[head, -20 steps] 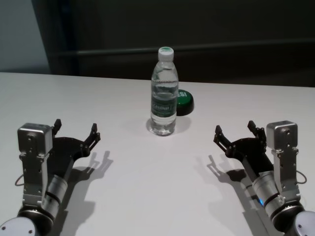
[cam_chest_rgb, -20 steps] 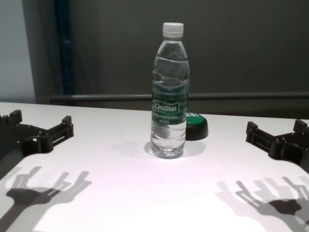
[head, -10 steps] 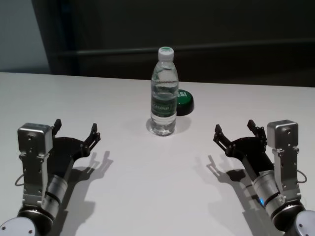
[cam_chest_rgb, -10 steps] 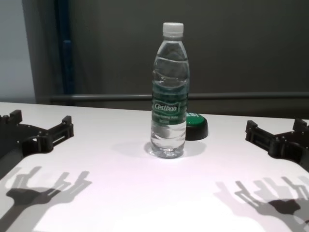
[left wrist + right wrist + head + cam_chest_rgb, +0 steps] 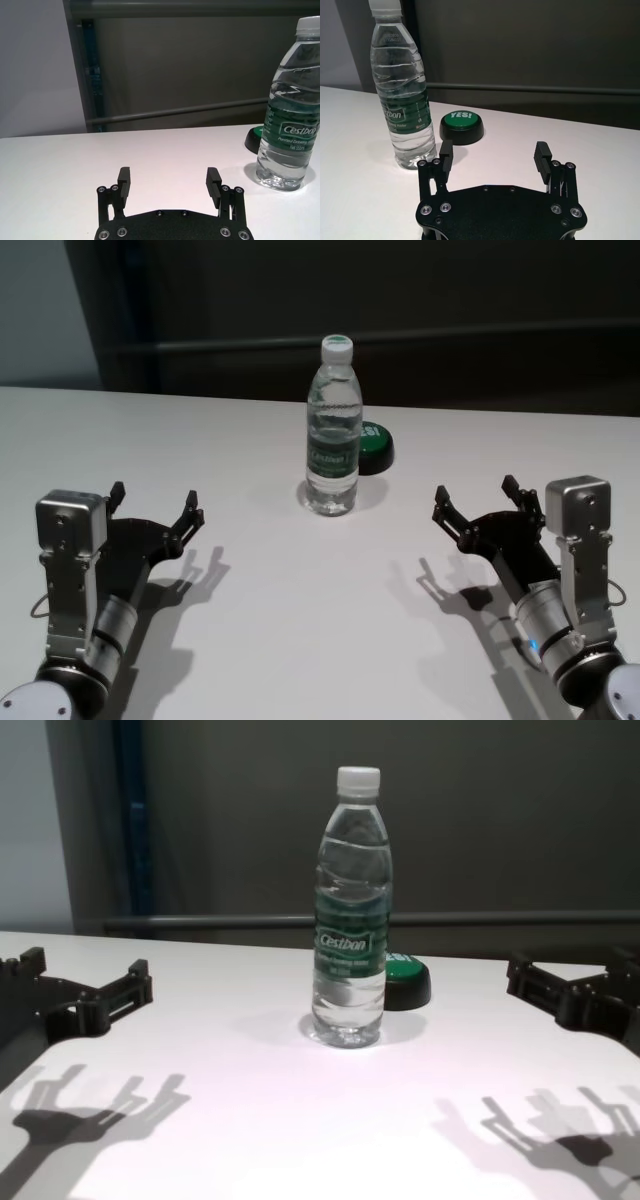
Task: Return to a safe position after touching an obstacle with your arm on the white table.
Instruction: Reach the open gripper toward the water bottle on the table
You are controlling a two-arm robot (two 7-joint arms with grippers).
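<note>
I hold both end effectors, left [image 5: 153, 509] and right [image 5: 487, 505], spread open and empty above the surface [image 5: 300, 620], bottle [image 5: 333, 428] upright ahead between them, well apart to avoid contact.

The bottle [image 5: 332, 430] stood upright mid-table [image 5: 300, 640], the button [image 5: 375, 448] just behind to its right (close beside it). My left gripper [image 5: 155, 508] and right gripper [image 5: 485, 505] flanked it nearer me, well apart.
</note>
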